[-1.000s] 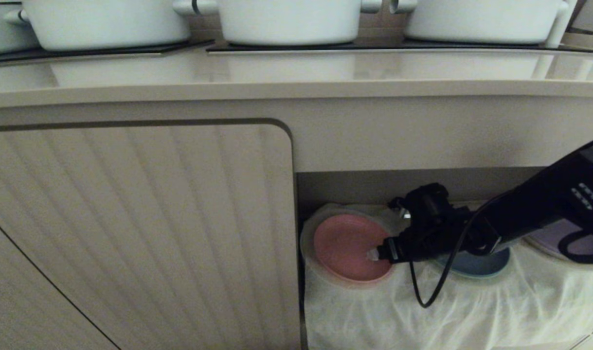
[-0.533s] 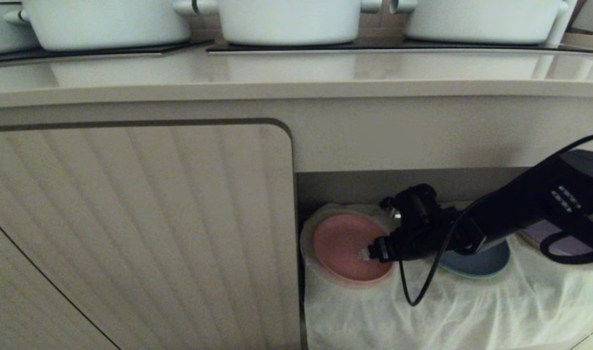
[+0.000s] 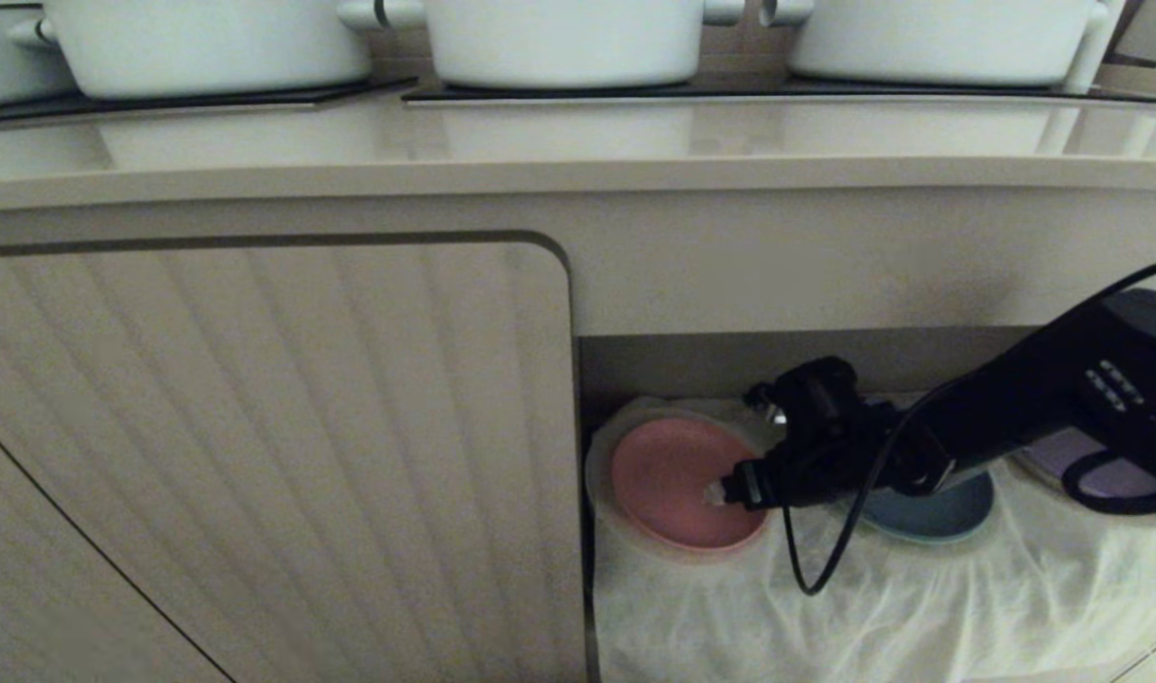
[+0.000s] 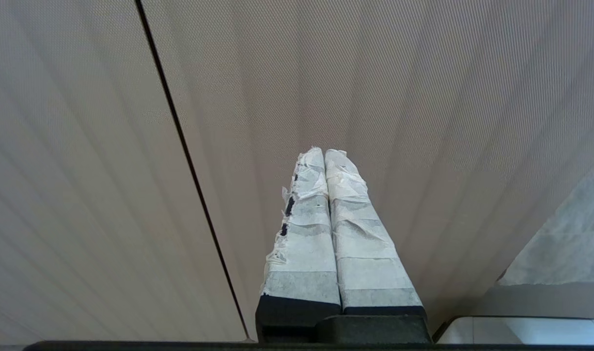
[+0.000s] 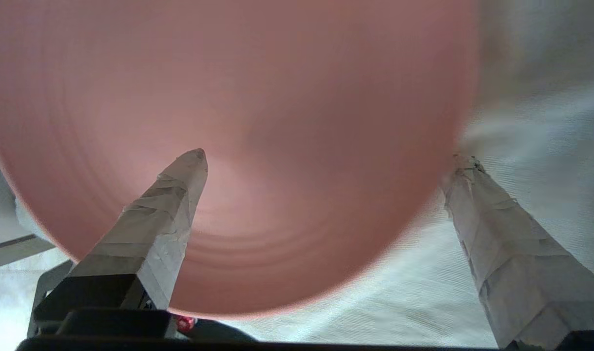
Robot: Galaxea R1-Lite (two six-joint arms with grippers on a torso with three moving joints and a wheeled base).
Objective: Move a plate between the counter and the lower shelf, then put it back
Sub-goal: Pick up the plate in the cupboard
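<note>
I saw the beige surface (image 3: pixel 578 142) running across the top, its black cooktop panels (image 3: pixel 777 92) carrying four white pots (image 3: pixel 563 38). Below at left was a ribbed cabinet door (image 3: pixel 255 455); my left hand (image 4: pixel 325 156) sat parked in front of it, fingers pressed together on nothing. To the right, the lower shelf (image 3: pixel 824 607) lay draped in wrinkled white cloth. The plate (image 3: pixel 668 479) rested at its left end. My right hand (image 5: pixel 326 161) hung spread wide, one finger over the pink face, the other outside its rim. A blue plate (image 3: pixel 938 517) and a purple one (image 3: pixel 1061 455) followed. I could read no writing anywhere.
</note>
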